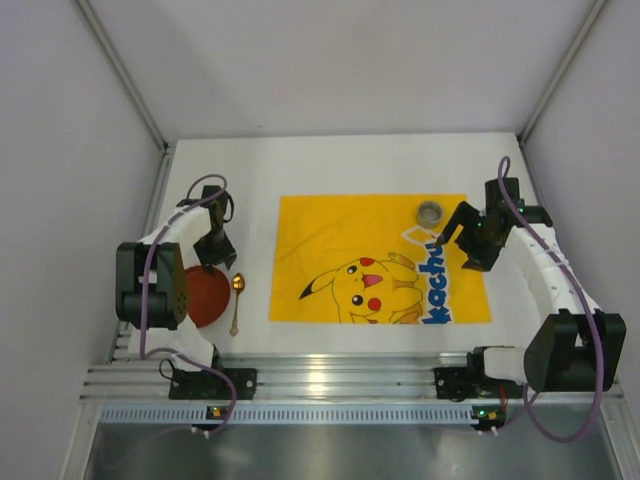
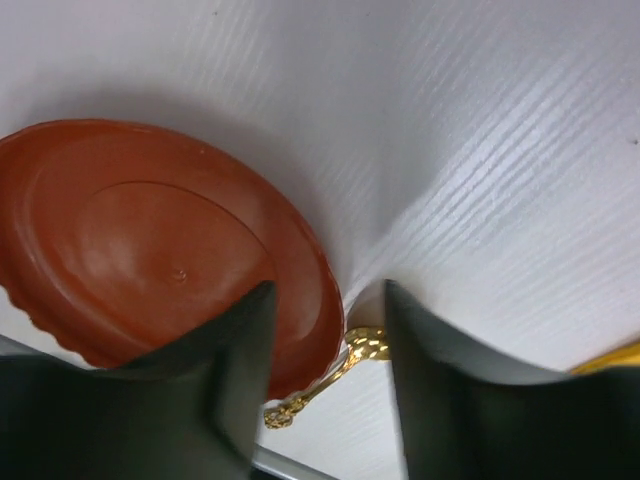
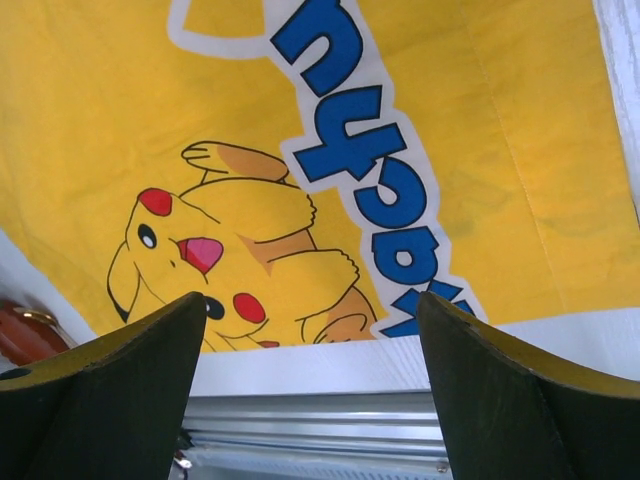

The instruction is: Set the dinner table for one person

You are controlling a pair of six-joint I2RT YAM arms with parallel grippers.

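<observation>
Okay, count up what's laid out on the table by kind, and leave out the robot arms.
Red plate: 1
Gold spoon: 1
Small cup: 1
Yellow placemat: 1
Total: 4

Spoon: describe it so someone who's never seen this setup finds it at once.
On the white table, find the yellow cartoon mat in the middle. Left of it sits a round red-brown plate; the spoon lies between plate and mat. It is the only slim gold item, with its bowl end pointing toward the table's far side.
</observation>
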